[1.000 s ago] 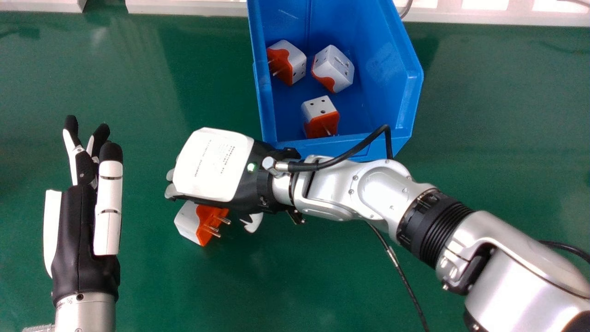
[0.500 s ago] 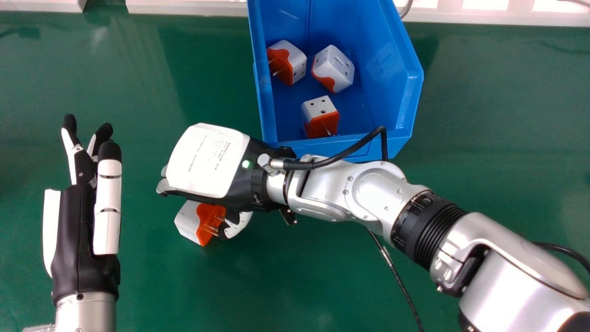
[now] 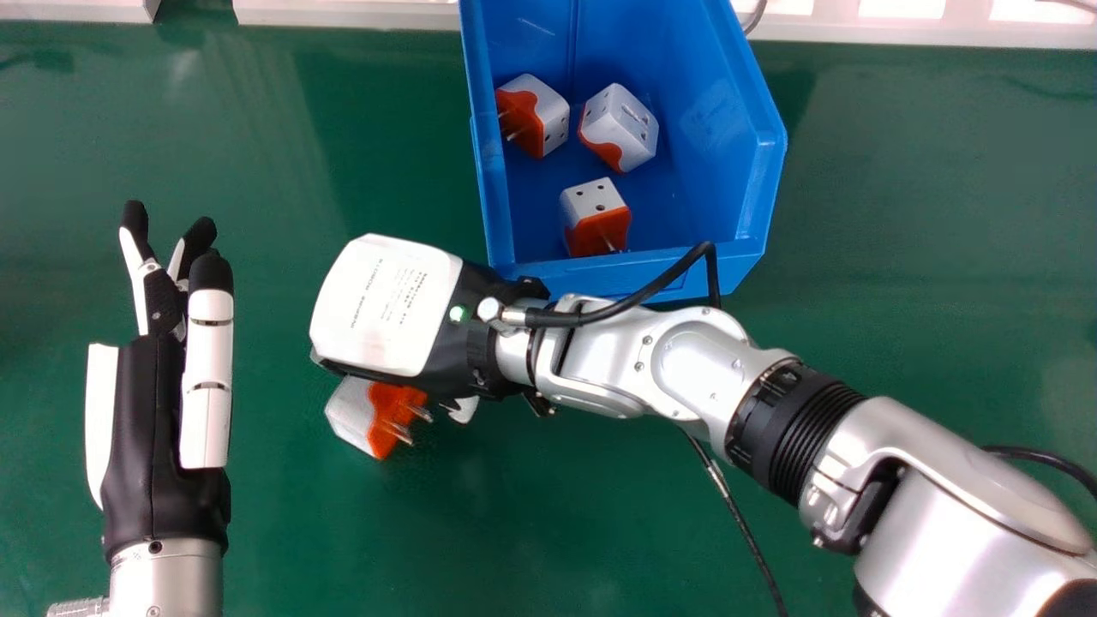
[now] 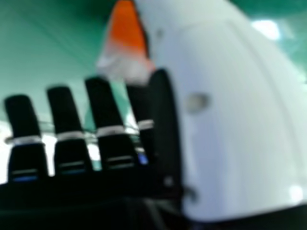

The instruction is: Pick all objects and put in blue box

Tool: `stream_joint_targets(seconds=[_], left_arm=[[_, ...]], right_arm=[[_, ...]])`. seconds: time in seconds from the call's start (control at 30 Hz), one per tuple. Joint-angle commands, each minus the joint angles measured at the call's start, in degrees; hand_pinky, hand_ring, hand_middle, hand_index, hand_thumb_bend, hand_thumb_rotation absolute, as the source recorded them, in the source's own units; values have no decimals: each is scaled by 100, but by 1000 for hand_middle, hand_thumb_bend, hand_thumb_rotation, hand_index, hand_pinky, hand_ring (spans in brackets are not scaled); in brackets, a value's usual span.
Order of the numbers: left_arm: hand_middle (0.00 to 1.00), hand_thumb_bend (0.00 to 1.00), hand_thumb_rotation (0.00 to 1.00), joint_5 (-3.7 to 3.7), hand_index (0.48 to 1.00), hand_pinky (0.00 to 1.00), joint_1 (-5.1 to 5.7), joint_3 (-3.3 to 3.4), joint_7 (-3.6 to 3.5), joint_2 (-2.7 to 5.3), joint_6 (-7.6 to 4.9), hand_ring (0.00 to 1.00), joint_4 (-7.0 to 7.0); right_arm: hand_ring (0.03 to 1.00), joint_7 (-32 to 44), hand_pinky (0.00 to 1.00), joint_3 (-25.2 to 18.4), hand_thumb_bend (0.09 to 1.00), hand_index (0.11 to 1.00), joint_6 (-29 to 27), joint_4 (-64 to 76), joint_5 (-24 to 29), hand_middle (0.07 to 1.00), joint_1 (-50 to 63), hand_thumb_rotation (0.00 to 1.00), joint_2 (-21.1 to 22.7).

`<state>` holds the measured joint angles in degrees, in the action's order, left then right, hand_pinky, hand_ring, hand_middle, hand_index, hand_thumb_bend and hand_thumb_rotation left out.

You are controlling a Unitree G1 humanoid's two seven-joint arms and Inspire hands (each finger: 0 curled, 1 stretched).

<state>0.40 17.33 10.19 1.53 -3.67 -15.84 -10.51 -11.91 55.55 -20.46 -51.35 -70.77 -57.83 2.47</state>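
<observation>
My right hand (image 3: pixel 386 308) is palm down over the table, left of the blue box's (image 3: pixel 621 278) near end in the head view. Its fingers curl down beside a white-and-orange plug adapter (image 3: pixel 350 413), partly covered by the hand, with its thumb near the prongs. In the right hand view, the adapter (image 4: pixel 125 48) is between a fingertip and the thumb (image 4: pixel 230 110) of my right hand (image 4: pixel 103 108). Three similar adapters (image 3: pixel 548 116) (image 3: pixel 630 128) (image 3: pixel 596 206) lie inside the box. My left hand (image 3: pixel 154 411) is open at the left, apart from everything.
The green table (image 3: pixel 548 514) extends around the box and both hands. A cable (image 3: pixel 737 514) hangs below my right forearm, and another loops over the wrist close to the box's near rim. A pale ledge (image 3: pixel 343 13) runs along the table's far edge.
My right hand has stayed over the adapter, and its fingertips have since curled in under the palm. The adapter has shifted slightly. My left hand has moved slightly right and up in the head view.
</observation>
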Motion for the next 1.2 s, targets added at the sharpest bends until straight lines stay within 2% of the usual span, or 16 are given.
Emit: stream_joint_targets(seconds=[0.0, 0.13, 0.2, 0.3, 0.37, 0.4, 0.5, 0.63, 0.67, 0.7, 0.8, 0.9, 0.97, 1.0, 1.03, 1.17], left_arm=[[957, 452, 1000, 85, 946, 964, 36, -23, 40, 8, -55, 955, -160], [956, 456, 1000, 128, 948, 964, 21, -31, 30, -15, -59, 954, -154], [956, 452, 1000, 141, 948, 959, 11, -34, 38, -4, -60, 953, -162], [954, 447, 1000, 125, 947, 951, 17, -38, 31, 12, -15, 950, -202], [952, 459, 1000, 67, 943, 957, 13, -39, 3, 19, 16, 950, -214], [953, 463, 1000, 59, 943, 966, 16, -40, -5, 15, 25, 953, -229], [953, 465, 1000, 117, 943, 961, 10, -35, 25, 5, 8, 952, -218], [949, 463, 1000, 140, 943, 948, 10, -36, 39, 11, 89, 947, -256], [949, 463, 1000, 140, 942, 949, 20, -42, 35, 13, 127, 947, -295], [951, 457, 1000, 99, 946, 955, 23, -44, 6, 10, 133, 950, -307], [959, 448, 1000, 75, 952, 970, 14, -37, -8, 10, 97, 960, -281], [959, 461, 1000, 98, 951, 971, -1, -28, 5, 1, 73, 959, -246], [956, 459, 1000, 125, 948, 962, -5, -34, 20, 3, 104, 955, -269], [955, 459, 1000, 119, 948, 960, -3, -37, 24, 13, 109, 954, -275], [955, 457, 1000, 75, 946, 961, -8, -35, 14, 27, 105, 953, -274], [952, 462, 1000, 44, 945, 955, -12, -34, 10, 35, 100, 951, -270]], right_arm=[[420, -244, 365, 63, 532, 486, 62, -86, -65, 489, -205, 25, -30], [309, 150, 251, -344, 528, 501, 32, -297, 552, 427, -71, 2, -167], [230, 285, 179, -330, 529, 489, 123, -290, 582, 450, -84, 0, -179], [182, 647, 135, -258, 529, 485, 95, -265, 615, 465, -192, 0, -170], [182, 859, 128, -327, 528, 486, 80, -220, 724, 468, -193, 0, -167], [189, 920, 130, -348, 528, 486, 92, -177, 747, 469, -183, 0, -158], [201, 1121, 138, -393, 528, 485, 180, -83, 825, 469, -162, 0, -161], [223, 1027, 155, -408, 529, 484, 214, 8, 831, 470, -119, 0, -123], [218, 984, 151, -389, 529, 483, 243, 43, 790, 470, -106, 0, -104], [215, 1006, 148, -387, 529, 482, 276, 77, 782, 470, -92, 0, -96], [213, 1166, 144, -374, 530, 481, 362, 112, 794, 470, -89, 0, -112], [217, 1151, 151, -421, 531, 481, 427, 74, 856, 470, -61, 0, -157], [303, 1075, 217, -568, 528, 496, 523, 8, 1014, 450, 37, 0, -219], [359, 1024, 259, -560, 526, 487, 602, 7, 977, 472, 56, 0, -232], [412, 833, 307, -504, 522, 479, 655, 0, 886, 495, 68, 4, -222], [477, 881, 388, -448, 522, 482, 718, 23, 887, 508, 56, 10, -233]])
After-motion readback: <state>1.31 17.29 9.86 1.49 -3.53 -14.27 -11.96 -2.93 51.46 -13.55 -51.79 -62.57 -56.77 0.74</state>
